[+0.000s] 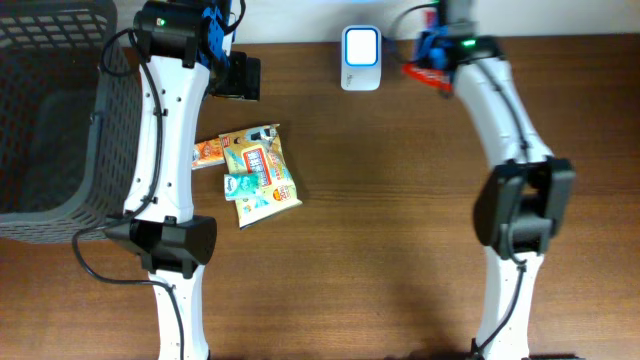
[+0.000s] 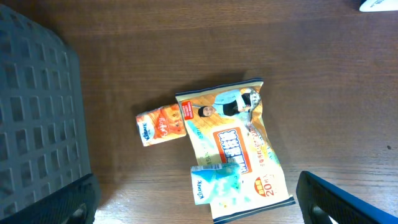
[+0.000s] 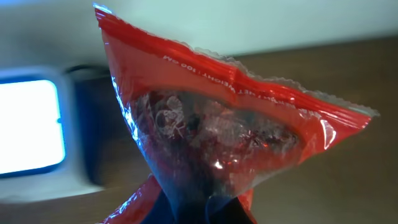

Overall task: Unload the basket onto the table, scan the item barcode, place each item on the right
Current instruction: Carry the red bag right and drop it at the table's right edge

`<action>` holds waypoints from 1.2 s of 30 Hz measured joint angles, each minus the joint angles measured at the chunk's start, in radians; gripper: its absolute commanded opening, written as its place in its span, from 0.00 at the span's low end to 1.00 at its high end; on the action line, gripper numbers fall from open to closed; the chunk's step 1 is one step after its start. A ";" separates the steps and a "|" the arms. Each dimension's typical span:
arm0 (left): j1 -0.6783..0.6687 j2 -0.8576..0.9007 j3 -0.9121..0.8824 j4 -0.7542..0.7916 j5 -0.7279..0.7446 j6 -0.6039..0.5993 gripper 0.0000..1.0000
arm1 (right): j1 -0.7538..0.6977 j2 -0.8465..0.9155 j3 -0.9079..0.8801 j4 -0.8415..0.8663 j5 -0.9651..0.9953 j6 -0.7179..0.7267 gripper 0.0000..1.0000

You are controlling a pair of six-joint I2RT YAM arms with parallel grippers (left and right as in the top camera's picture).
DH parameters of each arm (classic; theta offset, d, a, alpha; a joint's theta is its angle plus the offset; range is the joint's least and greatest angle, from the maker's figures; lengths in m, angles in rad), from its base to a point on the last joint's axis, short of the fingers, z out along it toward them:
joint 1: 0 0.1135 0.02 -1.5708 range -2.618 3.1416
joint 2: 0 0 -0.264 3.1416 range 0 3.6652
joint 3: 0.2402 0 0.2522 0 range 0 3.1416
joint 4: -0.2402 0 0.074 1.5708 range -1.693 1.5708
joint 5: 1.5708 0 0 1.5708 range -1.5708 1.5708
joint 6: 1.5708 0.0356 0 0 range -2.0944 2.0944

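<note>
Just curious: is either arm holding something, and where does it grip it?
The right gripper pinches the red bag by its bunched middle; the left gripper holds nothing.

This reads as a shop checkout staffed by robots. A wood-grain counter (image 1: 400, 200) carries a small white barcode scanner (image 1: 361, 50) with a lit screen at its far edge, and a dark slatted shopping basket (image 1: 50, 120) sits at the left end. The goods are retail ones: printed tissue and wipe packets (image 1: 258, 172) and a sealed red snack bag (image 3: 217, 124) with its net weight printed on it. Two white robot arms (image 1: 160, 130) stand at the near edge.
</note>
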 measured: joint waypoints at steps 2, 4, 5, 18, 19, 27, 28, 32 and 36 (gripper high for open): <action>0.000 0.000 0.000 0.000 0.000 0.000 0.99 | -0.065 -0.015 0.002 -0.053 0.001 0.042 0.04; 0.000 0.000 0.000 0.000 0.000 0.000 0.99 | -0.146 -0.019 0.005 -0.126 0.000 0.091 0.04; 0.000 0.000 0.000 0.000 0.000 0.000 0.99 | -0.186 -0.019 0.004 -0.155 0.000 0.108 0.04; 0.000 0.000 0.000 0.002 0.000 0.000 0.99 | -0.700 -0.019 -0.005 -0.330 -0.030 0.176 0.07; 0.000 0.000 0.000 0.002 0.000 0.000 0.99 | -0.719 -0.019 -0.016 -0.330 -0.035 0.175 0.10; 0.000 0.000 0.000 0.002 0.008 0.000 0.99 | -0.744 -0.019 -0.105 -0.291 -0.041 0.186 0.81; 0.000 0.000 0.000 0.002 0.008 0.000 0.99 | -0.744 -0.019 -0.106 -0.291 -0.041 0.184 0.85; 0.000 0.000 0.000 0.002 0.008 0.000 0.99 | -0.745 -0.019 -0.102 -0.316 -0.053 0.184 0.88; 0.000 0.000 0.000 0.002 0.008 0.000 0.99 | -0.745 -0.020 -0.039 -0.376 -0.098 0.184 0.89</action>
